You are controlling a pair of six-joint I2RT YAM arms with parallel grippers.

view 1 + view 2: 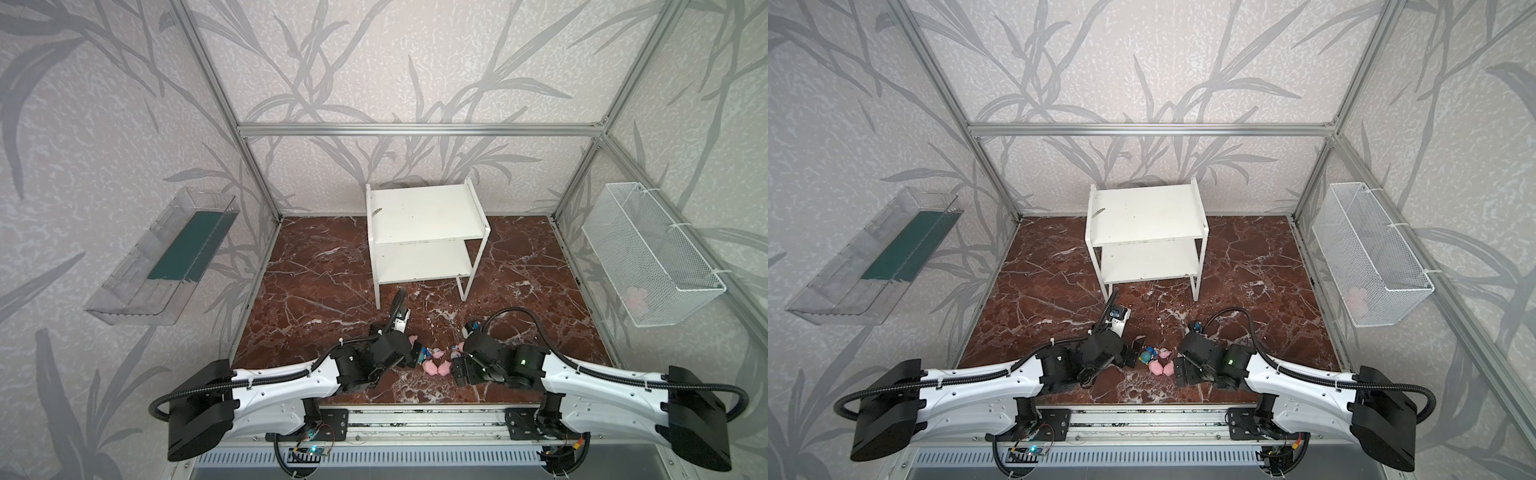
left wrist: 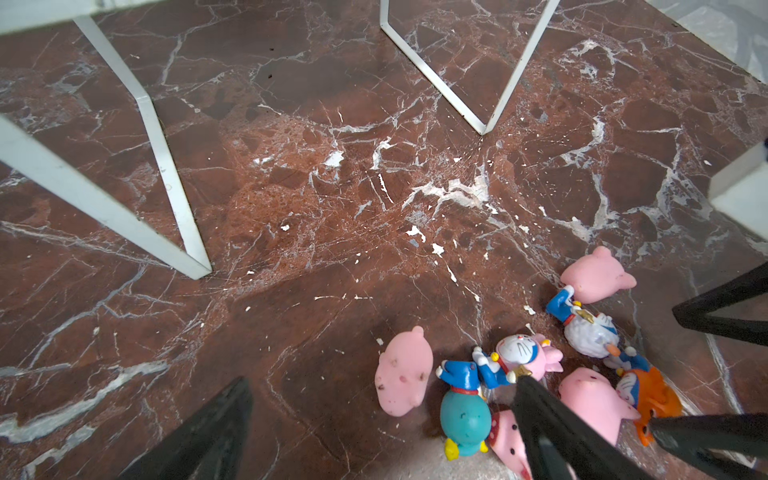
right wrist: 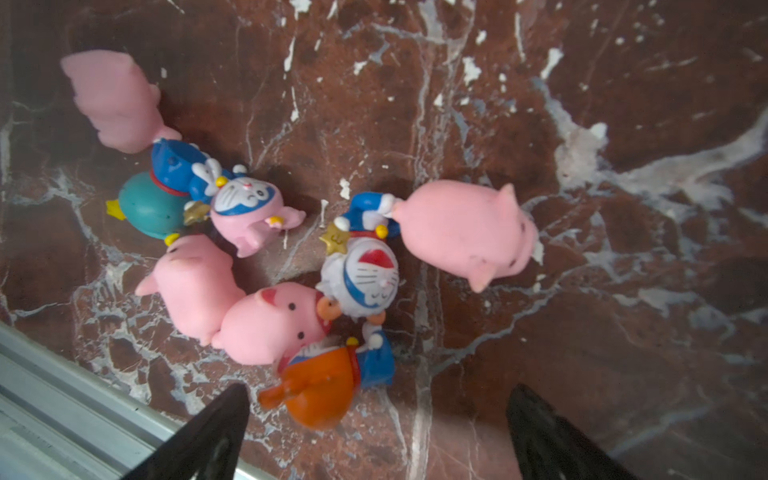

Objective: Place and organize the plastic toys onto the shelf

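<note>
Plastic toys (image 3: 357,274) lie heaped on the red marble surface (image 1: 324,270) between both arms' wide-open jaws, none gripped. The white shelf (image 1: 419,212) stands beyond the jaws. Well to their right, a wall-hung wire basket (image 1: 648,249) holds something pale pink (image 1: 635,297)

The left arm (image 1: 282,386) and the right arm (image 1: 590,382) each wear a glossy white moulded shell dotted with small dark screw holes, set between matte black, blocky joint housings. A black ribbed cable conduit (image 1: 195,388) loops from each large black rear housing along the shell, held by white zip ties. A small green light (image 1: 523,360) glows on the right arm's black joint. The left hand (image 2: 384,380) and right hand (image 3: 380,390) carry black wedge-shaped fingers. Black bolted plates (image 1: 328,419) fix both arms to a silver aluminium rail (image 1: 424,419).
</note>
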